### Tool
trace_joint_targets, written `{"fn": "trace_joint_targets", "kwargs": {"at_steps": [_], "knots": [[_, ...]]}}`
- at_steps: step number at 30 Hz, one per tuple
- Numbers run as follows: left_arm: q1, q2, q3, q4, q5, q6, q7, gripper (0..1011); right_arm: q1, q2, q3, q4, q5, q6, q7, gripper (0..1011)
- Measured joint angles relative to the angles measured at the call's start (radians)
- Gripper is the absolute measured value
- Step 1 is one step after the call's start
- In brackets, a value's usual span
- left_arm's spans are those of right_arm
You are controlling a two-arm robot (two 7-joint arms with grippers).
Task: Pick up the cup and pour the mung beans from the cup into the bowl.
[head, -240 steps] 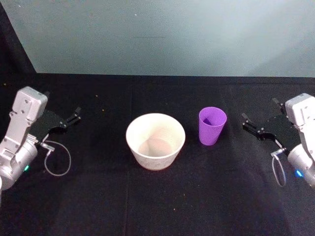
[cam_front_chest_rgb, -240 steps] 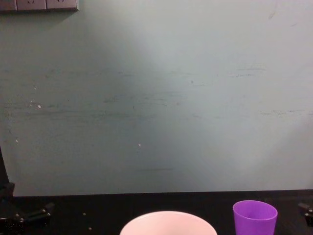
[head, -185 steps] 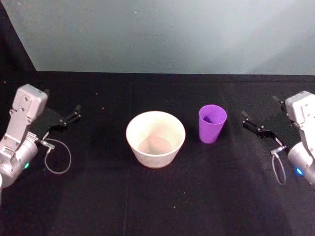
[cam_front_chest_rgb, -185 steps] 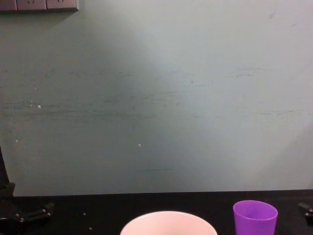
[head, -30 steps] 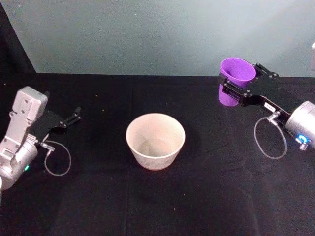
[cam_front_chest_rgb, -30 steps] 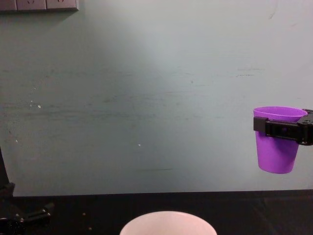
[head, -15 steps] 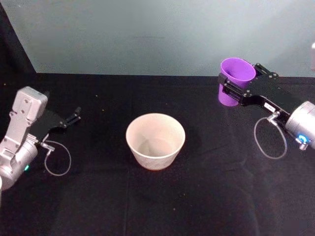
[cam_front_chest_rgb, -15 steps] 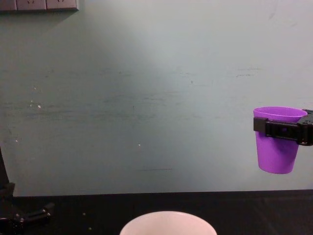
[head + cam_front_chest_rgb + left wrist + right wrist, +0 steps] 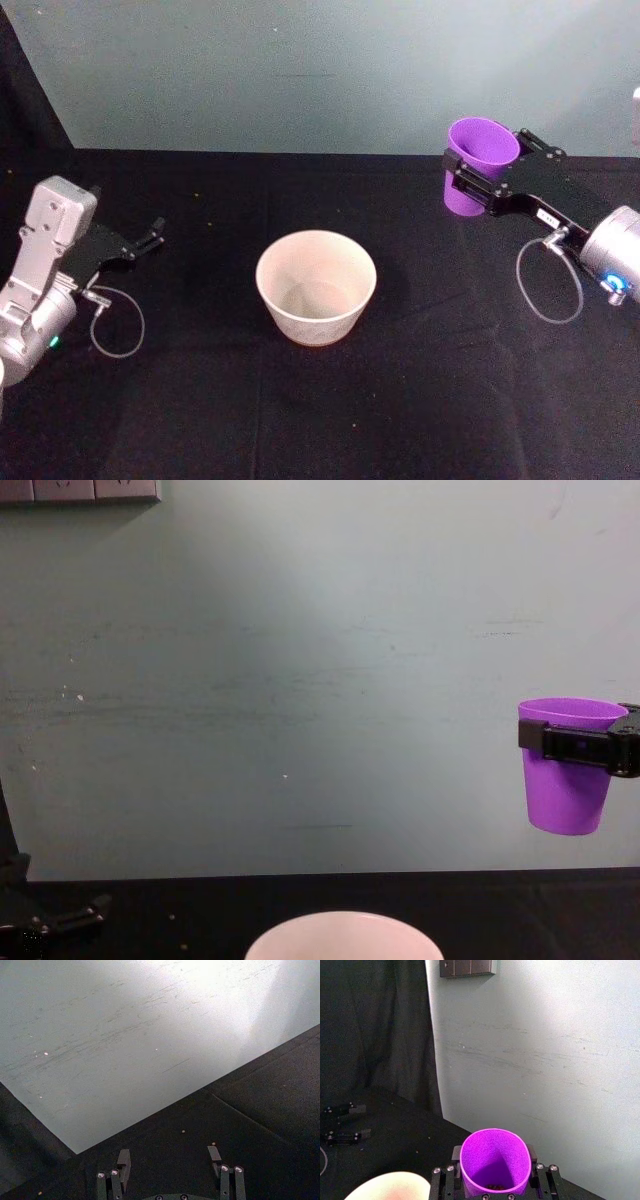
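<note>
On the head view I have the right gripper point(image 9: 485, 152) out over the far right of the black table point(image 9: 400, 400), its fingers clamped on the cup point(image 9: 460, 203) just under the rim. The cup is off the table, mouth up, well apart from the bowl point(image 9: 315, 325), which sits at the middle of the cloth – nearer and to the left. The left gripper point(image 9: 153, 235) sits low at the left side, away from both.

The left wrist view gives me that gripper's fingers point(image 9: 122, 1160) spread wide apart with nothing between them, just dark cloth and a few stray specks below.

On the right wrist view I look straight down into the cup between the two fingers. A small cluster of mung beans point(image 9: 495, 1187) lies at the bottom. The bowl's rim curves in on the table below.

The chest view shows the cup from the side – upright, hanging high at the right edge against the pale wall point(image 9: 300, 680), a black finger banding it below the lip. The bowl's rim is far lower, at centre.
</note>
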Motion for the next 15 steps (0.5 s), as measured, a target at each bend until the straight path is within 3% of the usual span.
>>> {"fn": "trace_joint_targets", "kwargs": {"at_steps": [15], "knots": [[0.000, 0.000, 0.000, 0.000, 0.000, 0.000, 0.000, 1000, 0.000, 0.000, 0.000, 0.000, 0.000, 0.000, 0.000, 735]]}}
